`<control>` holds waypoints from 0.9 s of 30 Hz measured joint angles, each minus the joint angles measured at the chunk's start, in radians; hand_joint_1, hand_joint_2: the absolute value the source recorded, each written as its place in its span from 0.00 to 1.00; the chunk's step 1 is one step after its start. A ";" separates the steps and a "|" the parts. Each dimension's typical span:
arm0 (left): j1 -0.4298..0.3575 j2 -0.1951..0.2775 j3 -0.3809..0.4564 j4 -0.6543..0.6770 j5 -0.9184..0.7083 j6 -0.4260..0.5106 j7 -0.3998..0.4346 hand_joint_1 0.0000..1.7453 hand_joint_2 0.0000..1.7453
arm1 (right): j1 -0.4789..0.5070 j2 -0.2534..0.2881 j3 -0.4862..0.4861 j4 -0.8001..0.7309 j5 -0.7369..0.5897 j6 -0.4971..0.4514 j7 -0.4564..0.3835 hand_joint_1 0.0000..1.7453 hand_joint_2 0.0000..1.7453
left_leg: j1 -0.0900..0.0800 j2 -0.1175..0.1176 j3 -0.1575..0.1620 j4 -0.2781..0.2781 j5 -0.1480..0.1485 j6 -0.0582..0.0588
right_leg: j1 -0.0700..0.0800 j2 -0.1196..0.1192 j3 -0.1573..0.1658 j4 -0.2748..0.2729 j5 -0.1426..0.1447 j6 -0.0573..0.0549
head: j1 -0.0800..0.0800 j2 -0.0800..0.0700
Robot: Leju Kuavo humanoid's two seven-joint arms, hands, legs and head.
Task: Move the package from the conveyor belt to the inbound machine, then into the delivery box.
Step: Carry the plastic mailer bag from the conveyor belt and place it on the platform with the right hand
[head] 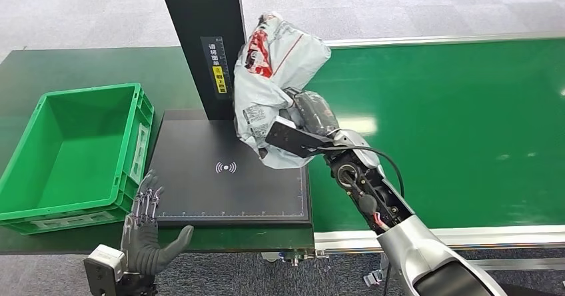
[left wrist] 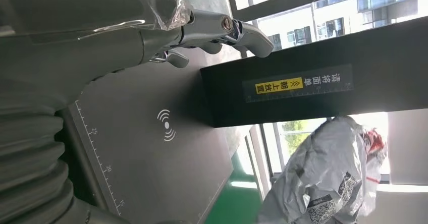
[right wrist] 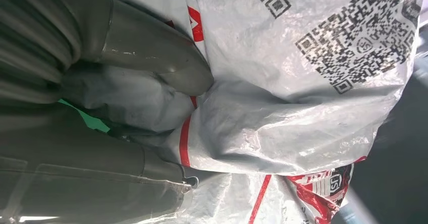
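So the right hand [head: 308, 113] has the grey plastic mailer package [head: 274, 83] bunched up in its fingers [right wrist: 151, 57], clamped tight on the crumpled film. The package hangs in the air over the far right corner of the inbound machine's black scan plate [head: 226, 176], right beside the machine's upright black post [head: 200, 43]. Its long axis runs roughly upright, leaning to the right at the top. That's the key bit: the plate sits just below and left of the package, so the right hand probably only needs to go down and a bit left. The left hand [head: 148, 233] idles at the plate's near left corner, fingers spread, holding nothing, and it's the one nearer the green delivery box [head: 40, 203] on the left.
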 joint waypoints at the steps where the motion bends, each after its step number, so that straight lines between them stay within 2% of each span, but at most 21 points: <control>1: -0.001 0.000 0.001 0.000 0.002 0.000 0.000 0.00 1.00 | 0.003 0.010 0.001 -0.002 0.001 0.016 -0.010 1.00 1.00 | 0.000 0.000 0.000 0.000 0.000 0.000 | 0.000 0.000 0.000 0.000 0.000 0.000 | 0.000 0.000; 8: -0.016 0.000 0.006 0.000 0.013 -0.003 -0.003 0.00 1.00 | 0.010 0.053 0.040 0.000 -0.003 0.178 -0.136 1.00 1.00 | 0.000 0.000 0.000 0.000 0.000 0.000 | 0.000 0.000 0.000 0.000 0.000 0.000 | 0.000 0.000; 13: -0.028 0.004 0.009 0.006 0.024 -0.010 -0.003 0.00 1.00 | -0.006 0.074 0.114 0.038 0.014 0.261 -0.163 1.00 1.00 | 0.000 0.000 0.000 0.000 0.000 0.000 | 0.000 0.000 0.000 0.000 0.000 0.000 | 0.000 0.000; 17: -0.033 0.009 0.009 0.013 0.017 -0.016 0.002 0.00 1.00 | -0.023 0.080 0.173 0.100 0.035 0.304 -0.131 1.00 1.00 | 0.000 0.000 0.000 0.000 0.000 0.000 | 0.000 0.000 0.000 0.000 0.000 0.000 | 0.000 0.000; 25: -0.041 0.012 0.009 0.033 0.007 -0.013 0.016 0.00 1.00 | -0.065 0.092 0.262 0.251 0.086 0.326 0.001 1.00 1.00 | 0.000 0.000 0.000 0.000 0.000 0.000 | 0.000 0.000 0.000 0.000 0.000 0.000 | 0.000 0.000; 26: -0.043 0.012 0.009 0.035 0.007 -0.013 0.017 0.00 1.00 | -0.069 0.092 0.270 0.266 0.088 0.332 0.007 0.92 1.00 | 0.000 0.000 0.000 0.000 0.000 0.000 | 0.000 0.000 0.000 0.000 0.000 0.000 | 0.000 0.000; 27: -0.047 0.012 0.009 0.039 0.006 -0.013 0.017 0.00 1.00 | -0.071 0.093 0.276 0.278 0.089 0.338 0.010 0.67 1.00 | 0.000 0.000 0.000 0.000 0.000 0.000 | 0.000 0.000 0.000 0.000 0.000 0.000 | 0.000 0.000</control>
